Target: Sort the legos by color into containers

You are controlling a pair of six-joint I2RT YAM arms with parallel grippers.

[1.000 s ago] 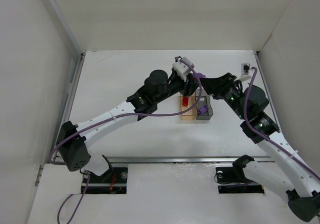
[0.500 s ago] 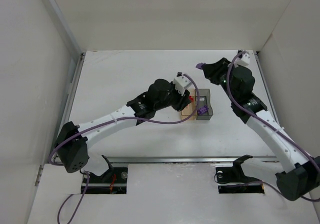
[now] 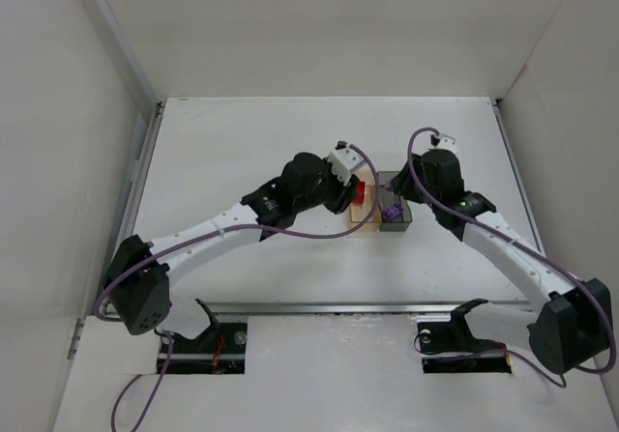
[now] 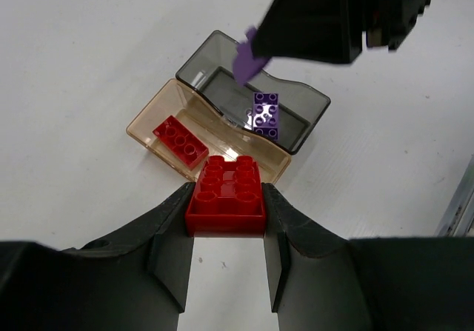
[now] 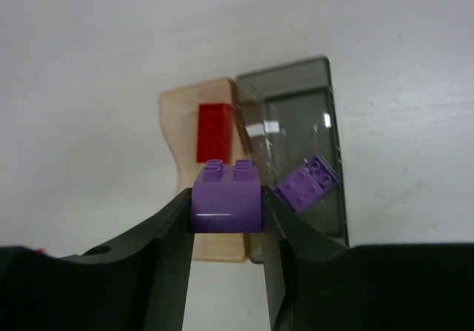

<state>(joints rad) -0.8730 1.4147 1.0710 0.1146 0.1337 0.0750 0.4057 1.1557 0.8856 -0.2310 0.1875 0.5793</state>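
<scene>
My left gripper is shut on a bright red lego, held above the near edge of the amber container, which holds one red lego. My right gripper is shut on a purple lego above the two containers. The smoky grey container touches the amber one and holds a purple lego. In the top view the left gripper is over the amber container and the right gripper is over the grey one.
Both arms meet over the containers near the table's middle, fingertips well over ten centimetres apart. White walls enclose the table on the left, back and right. A metal rail runs along the near edge.
The right arm was held high just behind the containers and has come back over the grey container with the purple lego. The left gripper moved nearer, over the amber container.
</scene>
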